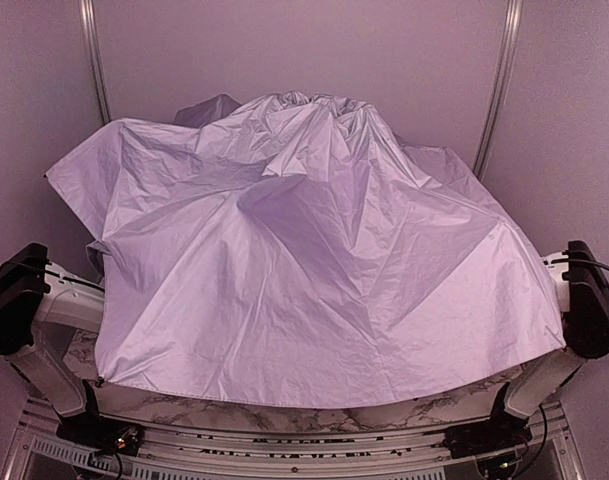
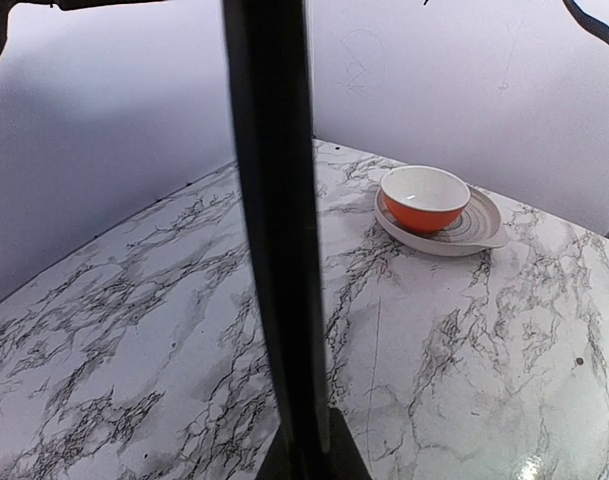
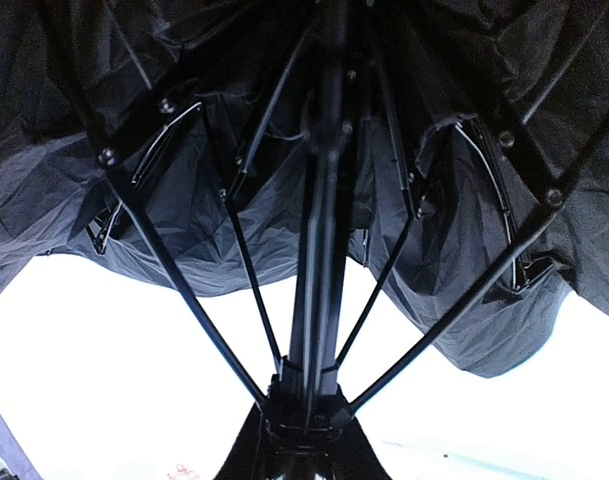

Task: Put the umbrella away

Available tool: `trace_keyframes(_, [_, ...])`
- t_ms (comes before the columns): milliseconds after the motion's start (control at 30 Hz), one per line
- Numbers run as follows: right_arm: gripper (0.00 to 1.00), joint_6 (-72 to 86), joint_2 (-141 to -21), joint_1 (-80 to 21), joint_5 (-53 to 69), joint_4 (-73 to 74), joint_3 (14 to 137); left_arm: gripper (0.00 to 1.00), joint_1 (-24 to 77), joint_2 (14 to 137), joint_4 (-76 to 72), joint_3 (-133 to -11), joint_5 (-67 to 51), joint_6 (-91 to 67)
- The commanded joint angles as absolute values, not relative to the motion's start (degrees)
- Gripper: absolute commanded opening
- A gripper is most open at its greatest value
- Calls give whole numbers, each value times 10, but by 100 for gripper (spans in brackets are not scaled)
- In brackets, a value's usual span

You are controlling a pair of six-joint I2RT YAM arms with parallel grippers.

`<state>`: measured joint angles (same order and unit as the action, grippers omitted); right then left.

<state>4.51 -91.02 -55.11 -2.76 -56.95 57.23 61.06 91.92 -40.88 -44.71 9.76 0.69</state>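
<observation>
**Umbrella half-collapsed over the worktop, both arms beneath the canopy.**

Overhead view: the umbrella [image 1: 304,250] lies slack and crumpled across nearly the whole worktop [image 1: 284,412]. Its crown is bunched toward 12 o'clock and its hem reaches the near edge at 6 o'clock. The left arm [image 1: 24,300] enters under the fabric at 8 o'clock and the right arm [image 1: 584,300] at 4 o'clock. Neither pair of jaws shows from above.

Left wrist view: the shaft [image 2: 274,250] rises straight up from the bottom centre, and the left jaws are closed on it. An orange-and-white bowl [image 2: 424,197] stands on a plate [image 2: 479,225] at 2 o'clock from the shaft, apart from it.

Right wrist view: the right jaws appear to grip the runner [image 3: 304,395], from which the stretchers [image 3: 184,300] fan out under the black lining [image 3: 84,200]. The fingers are dark against dark, so this is a reading, not a certainty.

Hazards, as judged from here:

- **Bending or jamming.** If the two arms do not pull along the shaft's own line, the runner may bind, or a stretcher may bend.
- **Slip.** The shaft is thin and smooth, so it could slide or twist in the left jaws under load.
- **Collision.** The bowl does not show from above and is probably under the fabric. A folding rib or dragged cloth could tip it or push it off its plate.
- **Snagging.** The loose hem at 6 o'clock could catch on the arms near their bases.
</observation>
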Motion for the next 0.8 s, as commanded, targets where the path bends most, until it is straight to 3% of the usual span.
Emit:
trace_keyframes(0, [8, 30, -991, -567, -9, -340, 525, 0, 615, 844, -715, -497, 91, 61])
trace_keyframes(600, [6, 33, -998, -571, -21, -295, 546, 0, 615, 836, -716, -484, 84, 84])
trace_keyframes(767, [0, 55, -956, -559, -33, -288, 584, 0, 615, 850, -688, -462, 103, 42])
